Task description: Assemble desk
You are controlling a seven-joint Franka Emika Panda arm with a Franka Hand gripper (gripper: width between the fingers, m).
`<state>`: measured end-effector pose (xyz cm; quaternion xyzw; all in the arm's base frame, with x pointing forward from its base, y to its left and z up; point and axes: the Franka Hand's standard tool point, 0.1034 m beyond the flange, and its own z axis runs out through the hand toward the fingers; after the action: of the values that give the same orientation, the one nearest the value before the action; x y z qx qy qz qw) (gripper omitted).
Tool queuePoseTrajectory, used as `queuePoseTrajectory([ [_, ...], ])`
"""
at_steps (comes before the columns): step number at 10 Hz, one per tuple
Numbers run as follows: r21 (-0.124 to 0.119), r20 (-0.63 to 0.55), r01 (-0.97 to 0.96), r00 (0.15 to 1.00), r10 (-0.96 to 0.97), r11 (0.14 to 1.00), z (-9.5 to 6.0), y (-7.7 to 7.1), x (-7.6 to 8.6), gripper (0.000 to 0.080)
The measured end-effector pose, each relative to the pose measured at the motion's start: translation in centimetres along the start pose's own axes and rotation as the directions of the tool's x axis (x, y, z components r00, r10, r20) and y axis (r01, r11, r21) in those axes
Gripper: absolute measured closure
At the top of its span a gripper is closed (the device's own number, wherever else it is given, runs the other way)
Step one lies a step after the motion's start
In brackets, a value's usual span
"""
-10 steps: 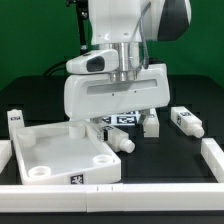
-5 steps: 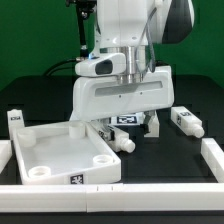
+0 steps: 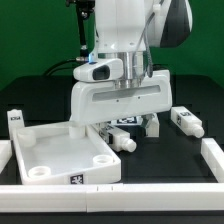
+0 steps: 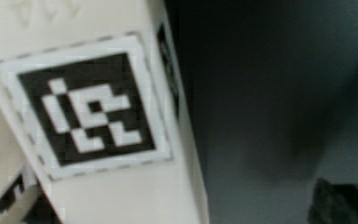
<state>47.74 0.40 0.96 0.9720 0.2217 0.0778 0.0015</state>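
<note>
The desk's white rimmed tabletop lies at the exterior view's lower left, with round corner sockets. A short white leg lies beside its far right corner. Other tagged legs lie at the exterior view's right, at its far left and just behind the hand. My gripper hangs low over the middle, and its fingertips show below its white body there. In the wrist view a tagged leg fills the picture close up, between my open gripper's jaws. One dark finger stands apart from it.
White border rails run along the exterior view's left, front and right. The marker board lies on the black table under the hand. A green backdrop stands behind.
The gripper has come down closer to the table and shifted slightly toward the exterior view's right. Its jaws stay wide. No part has moved.
</note>
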Motion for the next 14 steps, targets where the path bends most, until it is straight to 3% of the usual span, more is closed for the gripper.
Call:
queuePoseTrajectory([
  [2, 0.001, 0.003, 0.032, 0.999, -0.032, 0.999, -0.3, 0.4, 0.1, 0.0519],
  [4, -0.004, 0.004, 0.021, 1.0, -0.021, 1.0, -1.7, 1.6, 0.6, 0.0515],
  [5, 0.016, 0.026, -0.053, 0.998, 0.052, 0.998, -2.8, 1.3, 0.6, 0.0515],
  [6, 0.013, 0.026, -0.13, 0.991, 0.13, 0.991, -4.0, 0.7, 0.3, 0.0515],
  [7, 0.028, 0.049, -0.175, 0.984, 0.173, 0.984, -4.8, 0.6, -0.6, 0.0515],
  [8, 0.005, 0.021, -0.152, 0.988, 0.152, 0.988, -5.0, 1.1, -1.4, 0.0515],
  [11, 0.008, 0.031, -0.164, 0.986, 0.164, 0.986, -4.6, 1.0, -1.8, 0.0515],
  [13, -0.004, 0.058, -0.228, 0.972, 0.228, 0.974, -2.7, 0.8, -5.2, 0.0515],
  [14, -0.005, 0.075, -0.233, 0.97, 0.232, 0.973, -1.7, 0.5, -6.1, 0.0515],
])
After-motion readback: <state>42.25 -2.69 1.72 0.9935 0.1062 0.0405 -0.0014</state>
